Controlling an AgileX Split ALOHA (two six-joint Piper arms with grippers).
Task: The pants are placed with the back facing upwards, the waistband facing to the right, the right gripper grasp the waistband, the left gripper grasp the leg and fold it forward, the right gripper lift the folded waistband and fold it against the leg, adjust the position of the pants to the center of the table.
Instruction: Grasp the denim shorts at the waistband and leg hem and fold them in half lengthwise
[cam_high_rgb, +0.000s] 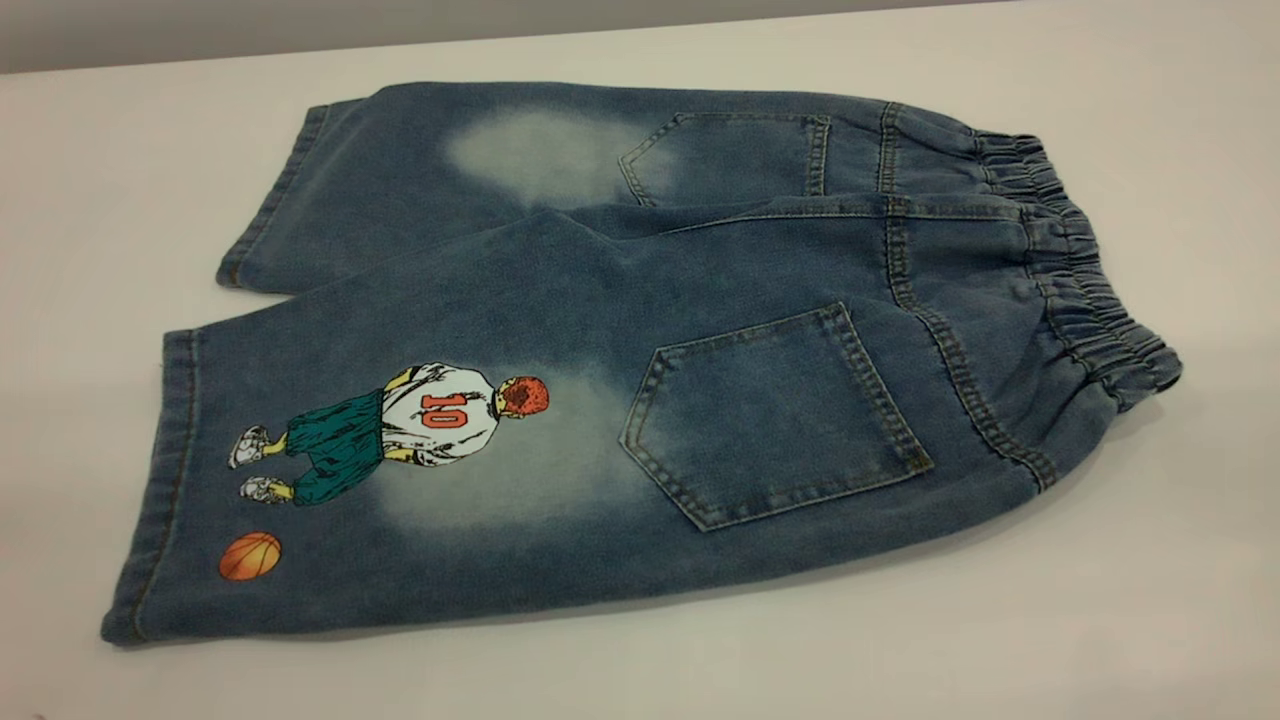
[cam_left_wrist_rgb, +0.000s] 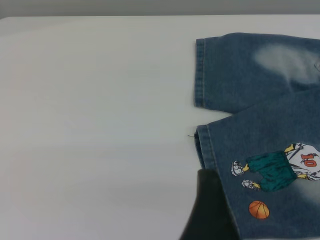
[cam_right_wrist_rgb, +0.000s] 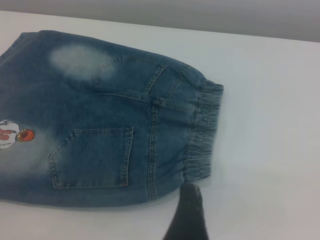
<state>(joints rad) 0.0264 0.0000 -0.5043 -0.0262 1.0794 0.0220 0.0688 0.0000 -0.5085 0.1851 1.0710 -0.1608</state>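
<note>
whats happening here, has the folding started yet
Not yet. A pair of denim pants lies flat and unfolded on the white table, back pockets up, the elastic waistband to the right and the legs to the left. Nothing grips the pants. The left claw hovers near the hem of the leg with the basketball player print, and the right claw hovers just off the waistband's near corner.

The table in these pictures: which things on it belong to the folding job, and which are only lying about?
For the job:
- pants, flat, back up
- waistband, at the right
- legs, at the left
- left end effector, near the leg hem
- right end effector, near the waistband

Lying about:
- nothing else on the table
</note>
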